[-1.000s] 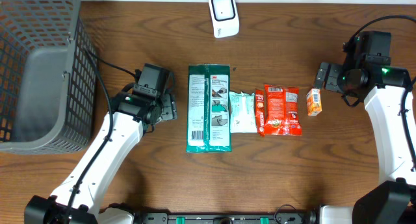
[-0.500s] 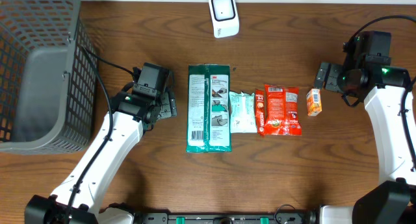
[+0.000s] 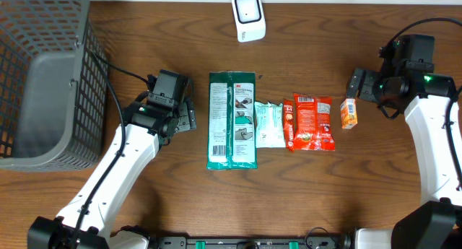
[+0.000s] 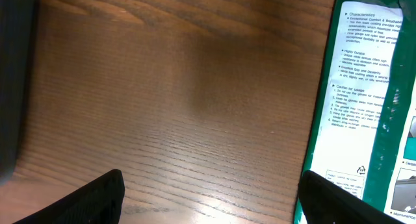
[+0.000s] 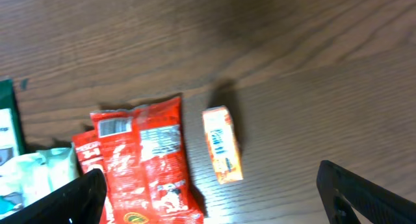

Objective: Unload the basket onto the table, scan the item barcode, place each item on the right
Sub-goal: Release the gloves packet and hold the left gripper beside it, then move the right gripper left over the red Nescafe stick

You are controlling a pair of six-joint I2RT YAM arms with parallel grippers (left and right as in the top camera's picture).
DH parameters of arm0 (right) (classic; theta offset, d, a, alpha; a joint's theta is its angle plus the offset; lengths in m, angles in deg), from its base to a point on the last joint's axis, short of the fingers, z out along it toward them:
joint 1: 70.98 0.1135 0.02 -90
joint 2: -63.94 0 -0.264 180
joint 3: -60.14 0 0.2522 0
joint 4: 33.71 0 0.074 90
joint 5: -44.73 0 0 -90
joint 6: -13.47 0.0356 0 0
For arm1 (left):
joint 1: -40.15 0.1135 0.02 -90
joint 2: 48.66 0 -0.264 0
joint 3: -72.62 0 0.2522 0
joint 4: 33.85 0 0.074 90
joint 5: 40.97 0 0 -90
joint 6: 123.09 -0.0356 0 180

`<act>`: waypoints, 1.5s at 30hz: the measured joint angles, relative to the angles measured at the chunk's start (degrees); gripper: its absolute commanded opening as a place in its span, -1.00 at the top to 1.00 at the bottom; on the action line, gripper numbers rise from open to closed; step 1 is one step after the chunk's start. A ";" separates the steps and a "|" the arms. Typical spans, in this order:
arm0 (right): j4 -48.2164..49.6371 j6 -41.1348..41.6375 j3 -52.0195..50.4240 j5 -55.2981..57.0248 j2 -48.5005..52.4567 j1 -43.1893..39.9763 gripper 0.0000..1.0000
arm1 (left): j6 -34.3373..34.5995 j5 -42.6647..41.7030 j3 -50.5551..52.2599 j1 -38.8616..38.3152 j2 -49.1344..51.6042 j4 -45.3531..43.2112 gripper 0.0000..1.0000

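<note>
Your left pincer (image 3: 190,118) is hanging wide open just beside the green pack (image 3: 232,120), holding nothing. Your right pincer (image 3: 355,84) is gaping too, near the little orange box (image 3: 349,112). The white scanner (image 3: 248,16) is sitting farther back on the table (image 3: 325,198).

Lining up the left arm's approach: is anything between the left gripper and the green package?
No. Only bare wooden table separates the left gripper from the green package; the overhead and left wrist views both show it.

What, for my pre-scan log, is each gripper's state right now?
Left gripper: open, holding nothing.
Right gripper: open, holding nothing.
</note>
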 measured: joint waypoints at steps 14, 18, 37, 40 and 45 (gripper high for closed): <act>-0.66 0.37 0.00 -14.27 0.00 0.02 0.63 | 0.00 0.02 0.00 0.00 0.00 0.00 -0.73; -3.26 0.33 0.00 -15.28 0.00 0.22 0.98 | 0.00 0.02 0.00 0.00 0.00 0.00 -0.73; -11.39 0.44 0.00 -15.80 0.00 14.03 0.57 | 0.00 0.00 0.00 0.00 0.00 1.16 -0.73; -10.71 1.90 0.00 -13.99 0.00 18.47 0.57 | 0.17 0.00 0.00 0.00 0.00 1.05 -0.73; -7.43 6.36 0.00 -6.40 0.00 24.98 0.53 | 1.31 0.00 0.00 0.00 0.00 0.87 -0.74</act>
